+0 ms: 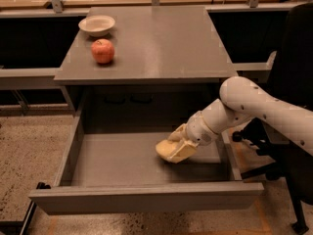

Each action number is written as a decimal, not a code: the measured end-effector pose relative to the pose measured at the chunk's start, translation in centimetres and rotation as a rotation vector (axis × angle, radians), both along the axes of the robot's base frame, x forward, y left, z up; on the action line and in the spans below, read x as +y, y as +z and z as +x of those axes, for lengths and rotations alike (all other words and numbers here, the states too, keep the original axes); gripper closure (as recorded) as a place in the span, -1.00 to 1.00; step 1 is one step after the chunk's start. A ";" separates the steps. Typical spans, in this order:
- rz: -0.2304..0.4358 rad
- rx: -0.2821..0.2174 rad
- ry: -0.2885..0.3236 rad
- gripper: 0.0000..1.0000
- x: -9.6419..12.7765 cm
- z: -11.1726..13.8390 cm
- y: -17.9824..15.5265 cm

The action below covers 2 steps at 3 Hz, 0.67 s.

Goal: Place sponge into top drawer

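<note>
The top drawer (pixel 146 198) of the grey cabinet is pulled wide open, and its grey floor shows. My gripper (pixel 175 149) reaches in from the right and sits low over the right middle of the drawer floor. It is opening to let go of the sponge (pixel 163 149), a pale yellow soft block that sticks out at the left of the fingers, at or just above the floor. My white arm (pixel 244 106) crosses over the drawer's right wall.
A red apple (pixel 102 51) and a small white bowl (pixel 97 24) stand on the cabinet top (pixel 166 38) at the back left. A black chair (pixel 293 82) stands close on the right of the cabinet. The floor around is speckled.
</note>
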<state>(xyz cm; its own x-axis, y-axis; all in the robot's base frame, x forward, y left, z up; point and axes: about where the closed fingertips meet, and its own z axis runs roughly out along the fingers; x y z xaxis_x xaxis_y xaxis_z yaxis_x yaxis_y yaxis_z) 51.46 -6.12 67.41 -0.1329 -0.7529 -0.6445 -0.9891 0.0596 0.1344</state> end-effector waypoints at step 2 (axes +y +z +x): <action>-0.003 0.008 -0.019 -0.74 -0.5 -0.2 -1.5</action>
